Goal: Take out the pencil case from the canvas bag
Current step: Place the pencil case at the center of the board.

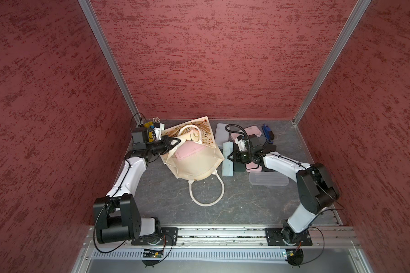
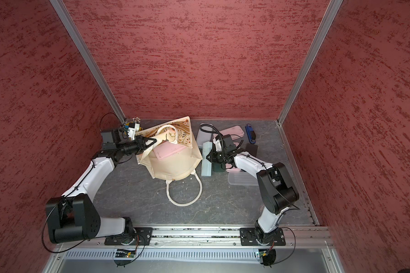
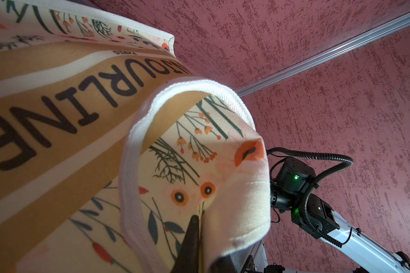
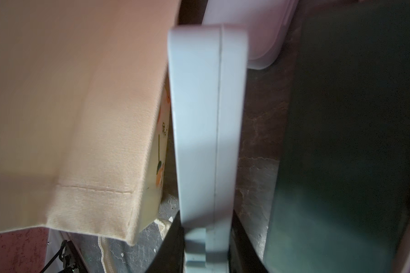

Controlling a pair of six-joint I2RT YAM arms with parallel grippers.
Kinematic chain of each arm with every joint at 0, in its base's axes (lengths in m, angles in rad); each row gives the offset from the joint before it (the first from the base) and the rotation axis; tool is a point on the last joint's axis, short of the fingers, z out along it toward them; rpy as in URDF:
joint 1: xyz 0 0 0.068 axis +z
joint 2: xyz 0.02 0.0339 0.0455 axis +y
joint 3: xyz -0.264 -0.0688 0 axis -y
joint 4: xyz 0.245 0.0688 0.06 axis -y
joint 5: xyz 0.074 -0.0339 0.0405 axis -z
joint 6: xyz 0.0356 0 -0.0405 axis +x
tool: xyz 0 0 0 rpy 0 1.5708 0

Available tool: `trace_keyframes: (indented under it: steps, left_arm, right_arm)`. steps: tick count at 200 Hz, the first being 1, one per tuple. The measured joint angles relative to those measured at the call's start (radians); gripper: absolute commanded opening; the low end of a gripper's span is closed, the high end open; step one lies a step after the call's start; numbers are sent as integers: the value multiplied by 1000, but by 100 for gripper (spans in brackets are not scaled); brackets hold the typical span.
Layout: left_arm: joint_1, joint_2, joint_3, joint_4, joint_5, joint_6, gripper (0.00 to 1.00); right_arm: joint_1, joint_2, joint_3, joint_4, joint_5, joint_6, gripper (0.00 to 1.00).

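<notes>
At the left edge of the canvas bag (image 1: 194, 165), its rim is pinched by the left tool (image 1: 177, 141), clenched on the fabric, so the mouth is held open. A pink pencil case (image 1: 189, 152) is seen inside that mouth. Just right of the bag, a pale blue pencil case (image 1: 228, 165) is stood on edge on the counter (image 1: 234, 201), grasped by the right tool (image 1: 230, 157). That case is best released only once steadied; the rim should be held taut for the pink pencil case.
</notes>
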Motion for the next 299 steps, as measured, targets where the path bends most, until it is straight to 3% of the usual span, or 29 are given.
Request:
trace_keyframes:
  steps: [100, 101, 103, 107, 158, 230, 299]
  left_arm:
    - [0, 0, 0, 0, 0, 0, 3]
    - [0, 0, 0, 0, 0, 0, 3]
    - [0, 0, 0, 0, 0, 0, 3]
    - [0, 0, 0, 0, 0, 0, 3]
    - [0, 0, 0, 0, 0, -1, 3]
    - [0, 0, 0, 0, 0, -2, 3]
    - [0, 0, 0, 0, 0, -4, 3]
  right_arm:
    - [-2, 115, 113, -90, -72, -38, 3]
    - [-2, 116, 113, -90, -72, -38, 4]
    - [-2, 117, 113, -90, -73, -38, 18]
    - [-2, 119, 114, -90, -75, -38, 25]
    - [-2, 141, 118, -148, -45, -41, 40]
    - [-2, 146, 118, -171, 8, -40, 49]
    - [-2, 138, 117, -166, 8, -32, 49]
